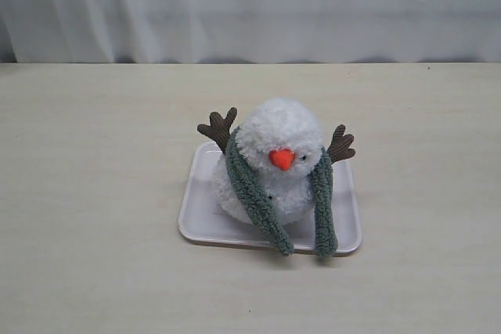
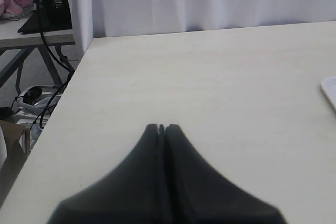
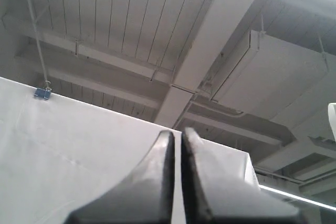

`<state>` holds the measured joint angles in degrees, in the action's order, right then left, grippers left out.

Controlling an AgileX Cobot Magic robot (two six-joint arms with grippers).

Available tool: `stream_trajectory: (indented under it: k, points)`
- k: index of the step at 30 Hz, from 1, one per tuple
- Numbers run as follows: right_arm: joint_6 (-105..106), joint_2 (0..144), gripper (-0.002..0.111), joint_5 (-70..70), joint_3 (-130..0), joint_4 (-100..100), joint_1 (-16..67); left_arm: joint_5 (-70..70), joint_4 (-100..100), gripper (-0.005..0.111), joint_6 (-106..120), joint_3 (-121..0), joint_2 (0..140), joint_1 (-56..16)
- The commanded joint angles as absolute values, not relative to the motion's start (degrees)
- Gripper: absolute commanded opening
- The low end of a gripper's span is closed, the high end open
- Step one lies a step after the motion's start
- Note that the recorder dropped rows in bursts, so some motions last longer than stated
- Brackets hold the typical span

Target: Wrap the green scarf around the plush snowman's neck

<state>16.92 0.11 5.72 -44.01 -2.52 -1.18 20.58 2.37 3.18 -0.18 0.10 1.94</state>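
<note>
a fluffy white plush snowman (image 1: pixel 278 134) is sitting on a smooth round-cornered tray (image 1: pixel 196 220) on the pale wood-grain desk (image 1: pixel 94 193), a fuzzy ribbed green scarf (image 1: pixel 254 193) hanging around it, both ends trailing in front. the left tool (image 2: pixel 161 127) and right tool (image 3: pixel 177 135) are sitting closed and empty.

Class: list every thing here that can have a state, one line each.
plush snowman: upright on tray
green scarf: draped round its neck, ends hanging in front
tray: flat on table
left gripper: shut, empty
right gripper: shut, empty, aimed at ceiling
</note>
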Motion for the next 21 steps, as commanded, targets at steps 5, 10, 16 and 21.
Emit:
stream_trajectory:
  k: [5,10,16,21]
  points:
    - [16.67,0.0,0.004,7.43,-39.58,-3.0,-1.3,19.72,2.26,0.0,2.99,0.0,0.0,2.01]
    - [16.67,0.0,0.004,7.43,-34.63,-3.0,-1.3,19.72,2.26,0.0,2.99,0.0,0.0,2.01]
    - [16.67,0.0,0.004,7.43,-27.48,-3.0,-1.3,19.72,2.26,0.0,2.99,0.0,0.0,2.01]
    - [16.67,0.0,0.004,7.43,-20.97,-3.0,-1.3,19.72,2.26,0.0,2.99,0.0,0.0,2.01]
